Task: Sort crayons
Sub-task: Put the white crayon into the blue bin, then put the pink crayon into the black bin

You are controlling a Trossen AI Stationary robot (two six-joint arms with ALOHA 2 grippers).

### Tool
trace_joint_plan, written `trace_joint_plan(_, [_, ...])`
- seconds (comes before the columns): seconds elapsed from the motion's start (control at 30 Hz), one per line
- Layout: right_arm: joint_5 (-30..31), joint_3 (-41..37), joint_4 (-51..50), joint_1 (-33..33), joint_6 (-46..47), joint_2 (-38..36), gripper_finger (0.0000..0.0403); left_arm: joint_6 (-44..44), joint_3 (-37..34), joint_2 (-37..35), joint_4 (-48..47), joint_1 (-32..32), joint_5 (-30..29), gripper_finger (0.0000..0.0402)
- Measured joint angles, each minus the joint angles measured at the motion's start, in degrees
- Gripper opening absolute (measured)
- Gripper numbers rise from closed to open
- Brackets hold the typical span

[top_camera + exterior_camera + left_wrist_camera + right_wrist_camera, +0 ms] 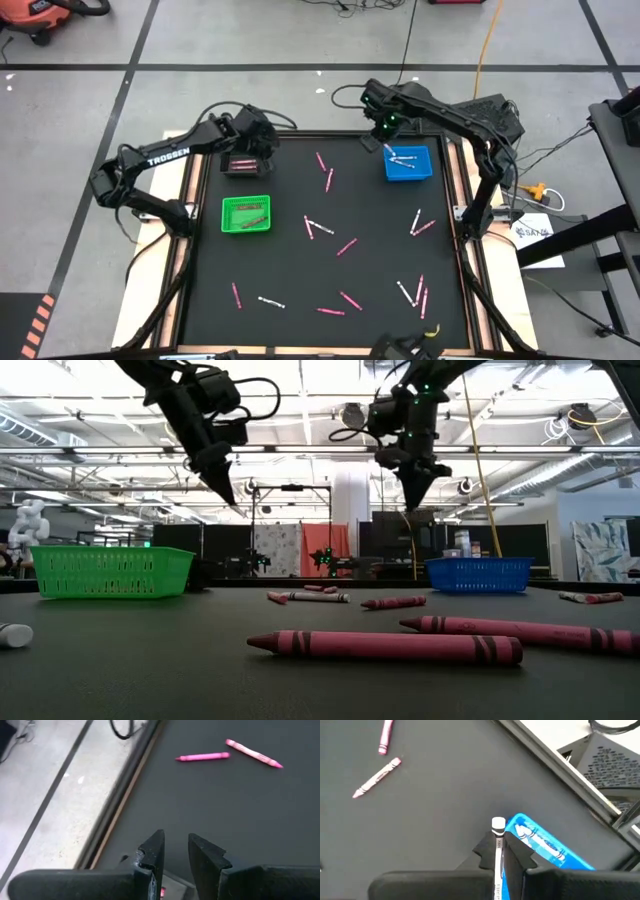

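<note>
Several pink and white crayons (347, 246) lie flat and scattered on the black mat; two pink ones lie close in the low view (385, 647). My right gripper (386, 138) is raised by the far left corner of the blue tray (408, 165) and shut on a white crayon (497, 836). The blue tray holds white crayons (540, 841). My left gripper (243, 148) is raised at the mat's far left, over a small dark tray (243, 166) with pink crayons. Its fingers (175, 851) are a little apart with nothing between them. My right gripper pinches the white crayon between its two fingers, which lie along the crayon. The crayon's flat end (498, 824) sticks out past the fingertips. The gripper points down and the crayon is lifted clear of the mat, beside the blue tray's rim (517, 818).
A green tray (245, 215) with a few crayons stands on the mat's left side, nearer than the dark tray. A small yellow bit (434, 328) lies near the mat's front edge. The mat's wooden border (186, 230) runs around it. Cables lie beyond the far edge.
</note>
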Motion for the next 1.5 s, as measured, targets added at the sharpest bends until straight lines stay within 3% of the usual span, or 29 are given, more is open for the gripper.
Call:
trace_joint_plan(0.43, [2.55,-14.31,1.41,-3.81,-6.19,0.02,0.0,-0.04,0.0,-0.01,-0.76,-8.48,0.0,0.0089])
trace_joint_plan(0.83, [2.86,-23.46,10.97,-7.13,-13.05,0.02,0.0,-1.57,0.0,-0.01,-0.72,-11.45,0.05,0.0089])
trace_joint_plan(1.17, [2.84,-24.04,10.72,-7.61,-14.84,0.02,0.0015,-1.53,0.0,-0.01,-0.63,-12.14,0.04,0.0089])
trace_joint_plan(1.5, [2.84,-24.04,10.76,-7.49,-15.45,0.02,0.0073,-3.06,0.0,-0.01,-0.63,-12.14,0.02,0.0089])
